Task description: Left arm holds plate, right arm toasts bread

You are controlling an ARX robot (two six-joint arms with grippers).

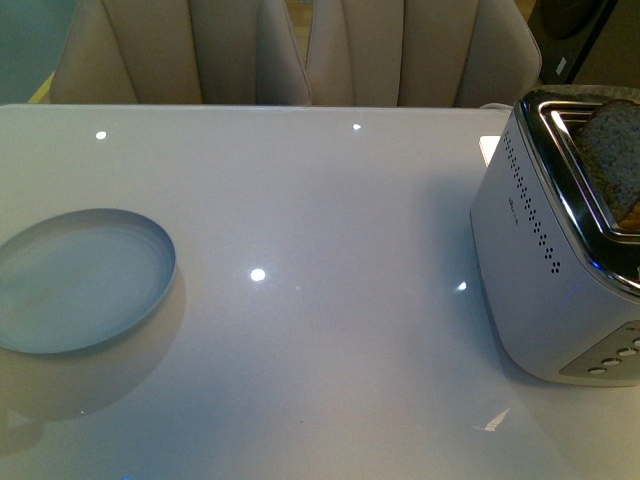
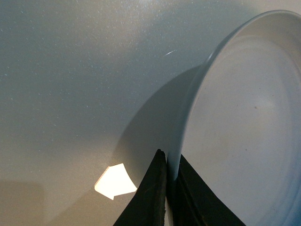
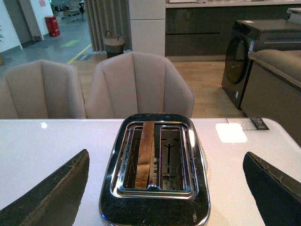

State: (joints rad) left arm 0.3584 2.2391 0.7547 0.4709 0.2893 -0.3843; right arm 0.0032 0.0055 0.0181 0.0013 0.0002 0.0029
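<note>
At far left, the pale blue-grey plate is held a little above the glossy white table, casting a shadow beneath it. The left gripper, seen only in its wrist view, has its black fingers pinched tight on the plate's rim. Two beige chairs stand behind the table. At far right sits a silver toaster with the slice of brown bread standing upright in one of its two slots. The right gripper hovers above the toaster, fingers spread wide, holding nothing.
</note>
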